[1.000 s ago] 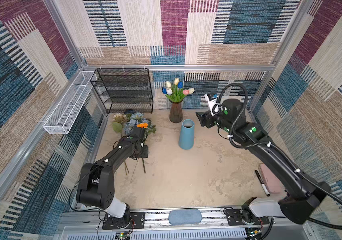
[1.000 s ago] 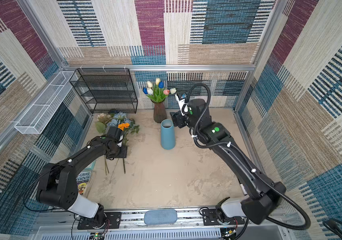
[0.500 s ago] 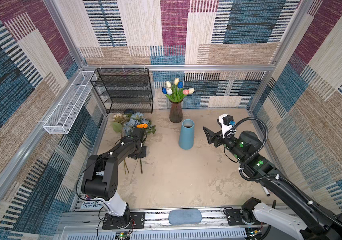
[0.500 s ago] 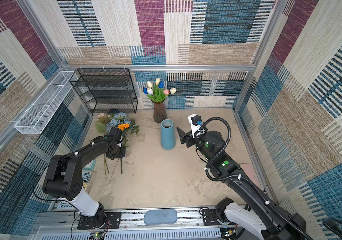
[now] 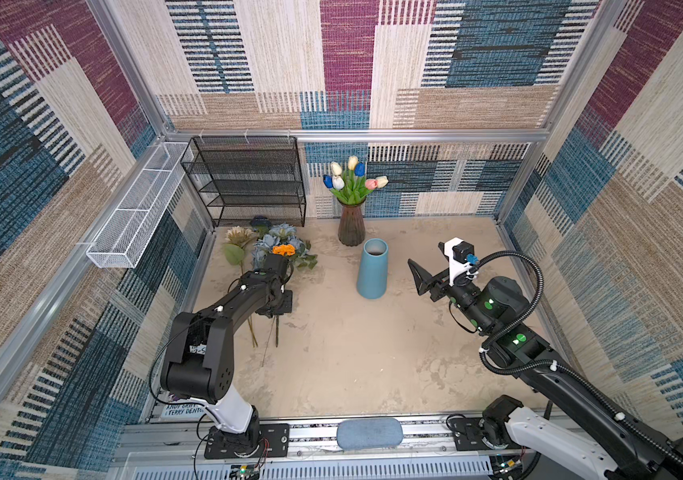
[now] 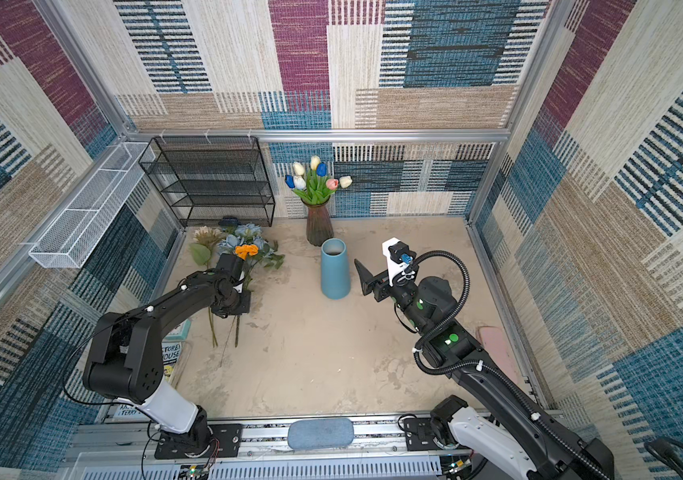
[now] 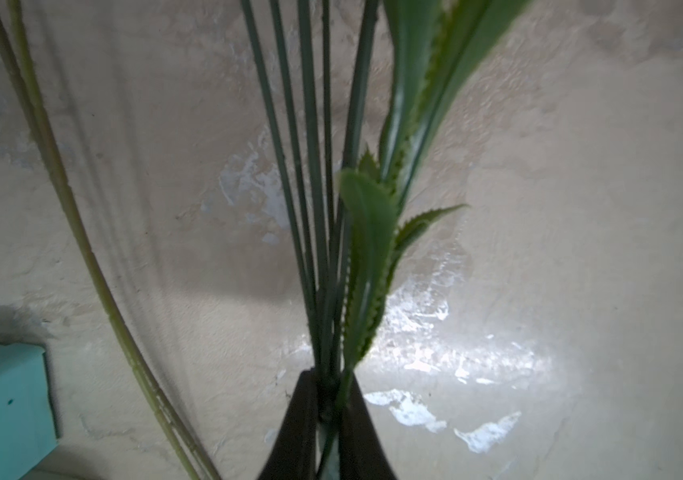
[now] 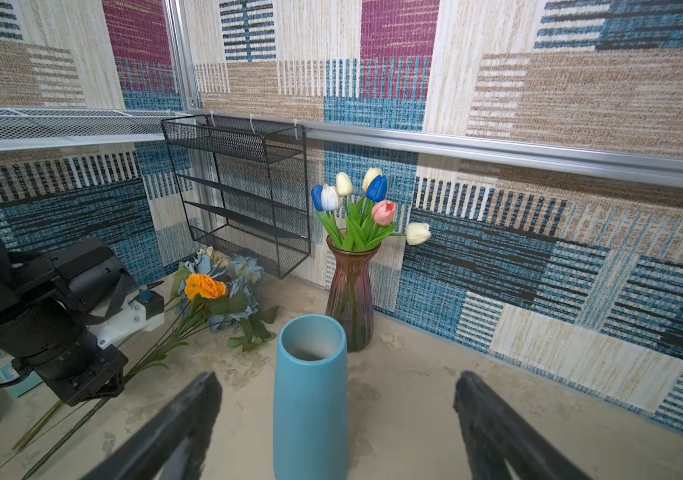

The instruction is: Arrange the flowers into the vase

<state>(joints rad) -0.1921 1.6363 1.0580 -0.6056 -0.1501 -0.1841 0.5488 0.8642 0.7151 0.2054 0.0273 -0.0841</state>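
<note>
Moved: right gripper [image 5: 422, 279] back from tulip vase [image 5: 351, 226] to beside blue vase [image 5: 373, 270]; left gripper [image 6: 235, 309] closed.
Top views: loose flowers [image 6: 244, 249] lie on table [image 6: 310, 353] by black rack [image 6: 206, 183], stems toward left arm for pickup. Left wrist: jaws pinched narrow on green stems [image 7: 314, 208], low, likely for lifting. Right wrist: jaws wide, facing empty blue vase, near but not touching, apparently to steady it; tulips [image 8: 356, 199] already placed.

Clear gap between blue vase [image 5: 372, 270] and right pincer [image 5: 416, 277]
</note>
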